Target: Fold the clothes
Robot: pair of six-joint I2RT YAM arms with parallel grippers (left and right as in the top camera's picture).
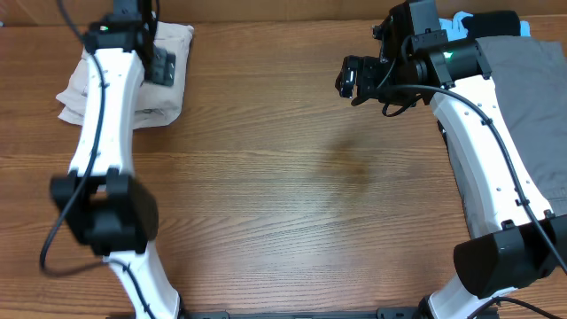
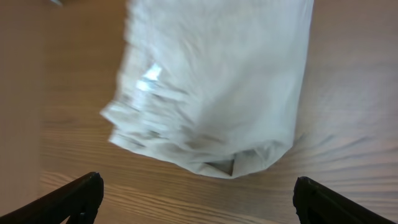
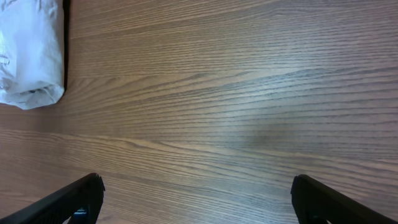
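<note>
A wooden worktop [image 1: 292,177] fills the overhead view, bare across its middle. Two white robot arms rise from the lower edge: the left arm [image 1: 106,106] runs up the left side of the frame, and the right arm [image 1: 483,151] runs up the right side.

A flat grey garment [image 1: 532,97] lies along the right edge, partly under the right arm.

The clothes [image 1: 180,40], a light beige garment, sit in the upper left of the frame as a compact layered bundle, partly hidden by the left arm. In the blurred left wrist view, the bundle shows a rounded folded end and stacked, wrinkled edges. The folding looks largely done. At most a little squaring of the ragged left edge seems to be left.

A small light-blue piece [image 1: 461,22] and a black piece [image 1: 496,19] lie at the top right.

The left hand [image 1: 159,64] hovers over the bundle. Its fingers [image 2: 74,199] are spread wide and grip nothing. The right hand [image 1: 353,81] hangs over bare wood right of centre. Its fingers [image 3: 68,199] are also spread wide and empty, well apart from the bundle.
</note>
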